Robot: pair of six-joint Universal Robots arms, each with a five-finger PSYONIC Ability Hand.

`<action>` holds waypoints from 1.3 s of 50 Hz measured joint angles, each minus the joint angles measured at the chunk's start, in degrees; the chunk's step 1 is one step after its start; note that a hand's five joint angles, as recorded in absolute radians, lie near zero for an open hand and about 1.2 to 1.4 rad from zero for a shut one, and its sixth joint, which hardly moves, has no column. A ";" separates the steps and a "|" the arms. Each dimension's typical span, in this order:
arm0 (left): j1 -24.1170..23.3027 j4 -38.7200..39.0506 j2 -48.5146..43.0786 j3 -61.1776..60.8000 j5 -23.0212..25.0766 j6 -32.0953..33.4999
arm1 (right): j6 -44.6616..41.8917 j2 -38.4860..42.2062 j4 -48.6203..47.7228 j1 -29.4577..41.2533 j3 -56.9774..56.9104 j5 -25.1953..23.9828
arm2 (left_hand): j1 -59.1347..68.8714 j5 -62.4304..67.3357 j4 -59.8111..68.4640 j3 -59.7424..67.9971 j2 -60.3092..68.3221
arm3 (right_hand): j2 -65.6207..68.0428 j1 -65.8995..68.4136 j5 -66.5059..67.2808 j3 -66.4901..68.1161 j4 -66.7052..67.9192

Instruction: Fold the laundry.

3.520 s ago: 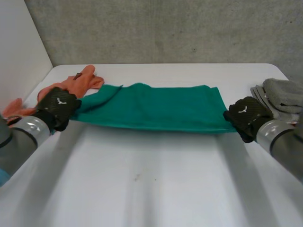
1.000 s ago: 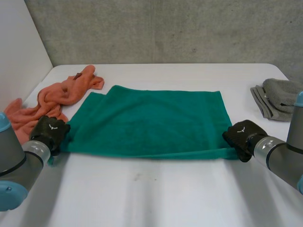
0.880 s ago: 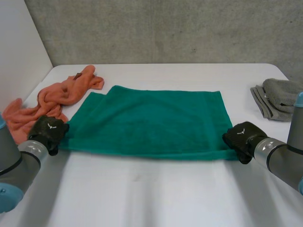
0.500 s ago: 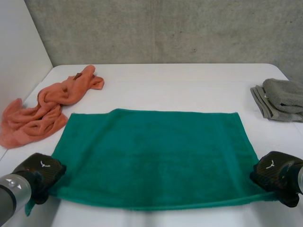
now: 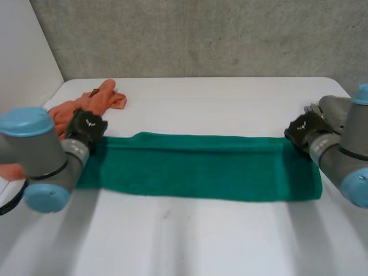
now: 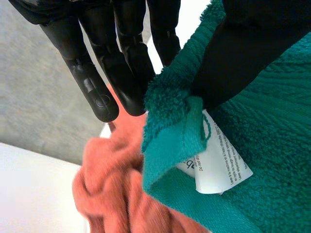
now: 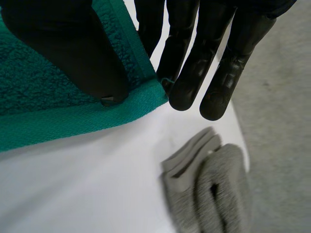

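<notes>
A green towel (image 5: 201,167) lies across the middle of the white table (image 5: 190,236) as a long band, folded in half along its length. My left hand (image 5: 86,127) is at the towel's far left corner. In the left wrist view, the fingers (image 6: 97,63) and thumb pinch that corner of the towel (image 6: 262,121), where a white label (image 6: 218,160) hangs out. My right hand (image 5: 303,131) is at the far right corner. In the right wrist view, its thumb presses the towel (image 7: 39,97) corner against the fingers (image 7: 194,48).
A crumpled orange cloth (image 5: 100,96) lies at the far left, right behind my left hand, and under it in the wrist view as the orange cloth (image 6: 112,194). A folded grey cloth (image 5: 336,106) sits at the far right edge, close to my right hand (image 7: 214,194).
Both hands pulled the towel toward the near edge, then carried its near edge up and over to the far edge, folding it in half. Both grips held throughout.
</notes>
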 measured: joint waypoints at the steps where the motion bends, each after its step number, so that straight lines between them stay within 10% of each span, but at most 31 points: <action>1: -0.50 0.84 -2.29 2.58 -0.55 0.10 | -0.08 2.28 -0.90 0.41 -2.52 0.56 | 0.00 0.00 0.00 0.00 0.00 | 0.00 0.00 0.00 0.00 0.00; 10: -2.15 1.86 -13.28 16.30 -4.02 0.45 | -0.82 15.24 -3.73 2.06 -18.26 2.78 | -1.52 -1.08 -2.50 -2.21 -2.30 | 0.00 0.00 0.00 0.00 0.00; 15: -2.85 1.96 -15.42 18.94 -4.60 0.48 | -0.96 20.06 -4.39 2.37 -24.65 3.20 | -44.84 -39.62 -43.35 -41.96 -42.54 | -32.39 -31.11 -30.68 -32.15 -32.15; 20: -4.39 2.37 -14.52 18.15 -4.77 0.17 | 1.23 19.89 -4.67 2.77 -26.63 3.39 | -54.75 -52.57 -56.66 -55.74 -56.22 | -54.56 -45.59 -53.80 -55.55 -54.98; 37: -4.46 2.71 8.83 -6.99 -0.75 -12.05 | 20.07 -7.72 -1.30 -3.20 3.80 -6.95 | -54.76 -52.57 -56.66 -55.74 -56.43 | -54.60 -45.59 -53.82 -55.56 -54.98; 50: -3.23 3.20 13.52 -15.98 3.57 -18.95 | 20.12 -8.18 -3.03 -7.74 18.80 -12.71 | -54.75 -52.58 -56.66 -55.74 -56.43 | -50.53 -42.55 -50.19 -50.88 -51.56; 65: -3.51 4.07 17.07 -16.68 9.06 -20.26 | 19.93 -2.98 -11.03 -8.06 18.44 -12.37 | -54.76 -52.57 -56.66 -55.74 -56.43 | 0.00 -1.38 -0.87 -0.31 -0.47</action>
